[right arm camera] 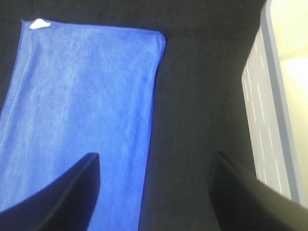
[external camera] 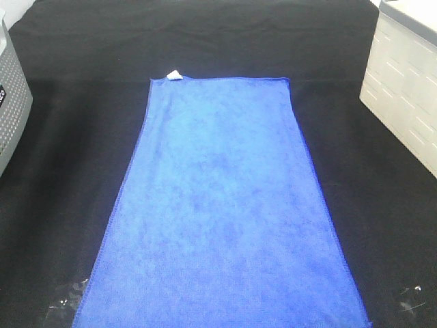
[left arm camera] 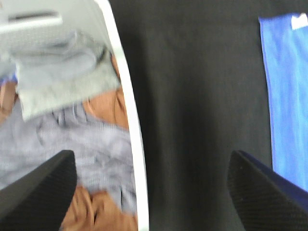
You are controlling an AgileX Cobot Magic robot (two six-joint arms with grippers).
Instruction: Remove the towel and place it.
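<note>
Left gripper (left arm camera: 151, 192): jaws stand wide apart with nothing between them, held above the black cloth (left arm camera: 192, 96), between a white-rimmed basket (left arm camera: 126, 110) of crumpled laundry and the towel's edge. Right gripper (right arm camera: 154, 192): jaws likewise well apart and empty, one finger over the towel's long edge, the other over bare cloth, a white bin (right arm camera: 269, 125) just beside. Neither arm shows in the high view, so both appear drawn back at the near side of the table, cameras looking down and forward. The towel (external camera: 222, 205) lies spread flat and lengthwise down the middle of the cloth, a white tag (external camera: 174, 75) at its far left corner, well apart from the basket (external camera: 12, 102) and the bin (external camera: 403, 89). Judgement: light, limp, soft pile, not fragile; it will sag and drag when lifted. A pinch at an edge or corner, where the stitched hem gives purchase, looks soundest; the near corners suit one gripper each.
</note>
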